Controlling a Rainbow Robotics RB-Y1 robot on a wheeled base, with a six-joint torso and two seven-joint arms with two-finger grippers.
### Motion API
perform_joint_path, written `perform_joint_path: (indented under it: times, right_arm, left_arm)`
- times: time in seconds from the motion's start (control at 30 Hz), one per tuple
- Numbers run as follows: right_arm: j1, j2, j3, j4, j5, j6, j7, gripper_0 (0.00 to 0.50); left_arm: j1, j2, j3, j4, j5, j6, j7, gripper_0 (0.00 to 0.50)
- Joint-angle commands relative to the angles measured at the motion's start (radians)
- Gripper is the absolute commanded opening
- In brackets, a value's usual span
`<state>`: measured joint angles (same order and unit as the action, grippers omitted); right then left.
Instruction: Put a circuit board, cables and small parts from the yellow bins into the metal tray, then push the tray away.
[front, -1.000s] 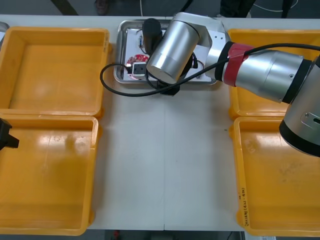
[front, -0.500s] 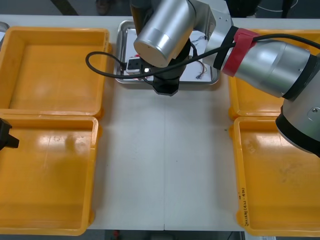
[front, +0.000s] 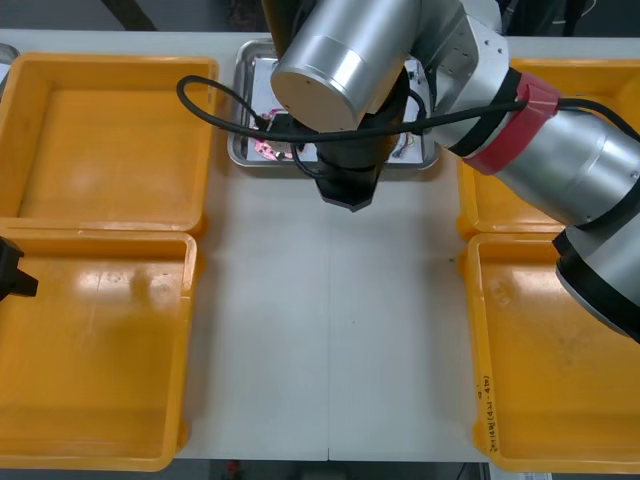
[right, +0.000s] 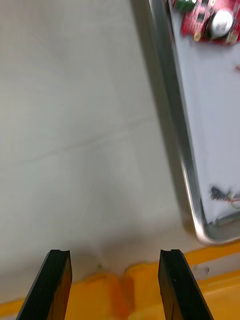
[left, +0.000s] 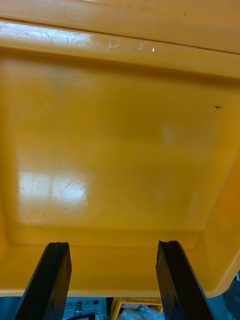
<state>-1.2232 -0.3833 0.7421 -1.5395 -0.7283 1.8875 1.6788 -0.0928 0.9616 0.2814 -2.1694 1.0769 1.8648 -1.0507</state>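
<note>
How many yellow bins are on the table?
4. On the robot's left: left far bin and left near bin. On its right: right far bin, partly under the right arm, and right near bin.

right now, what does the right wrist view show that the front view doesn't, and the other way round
Wrist view adds: the right tool open and empty, over bare table just outside the tray's rim.
Front view adds: all four bins, the right arm reaching across to the tray, and the left tool parked over the near left bin.
Both: the tray, the red board inside it near one end, and a cable near the other.
</note>
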Motion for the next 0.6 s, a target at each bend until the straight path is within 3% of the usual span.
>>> perform_joint_path:
  times: [0.03, 0.33, 0.6]
  right_arm:
    - [0.073, -0.060, -0.115, -0.140, 0.009, 0.032, -0.133, 0.500]
    - [0.208, -0.150, -0.248, -0.378, -0.020, 0.032, -0.321, 0.500]
    - [0.395, -0.230, -0.423, -0.559, -0.056, 0.032, -0.444, 0.500]
  left_arm:
    - [0.021, 0.040, 0.030, -0.023, -0.009, -0.007, -0.083, 0.500]
    - [0.021, 0.040, 0.030, -0.023, -0.009, -0.007, -0.083, 0.500]
    - [0.021, 0.040, 0.030, -0.023, -0.009, -0.007, -0.083, 0.500]
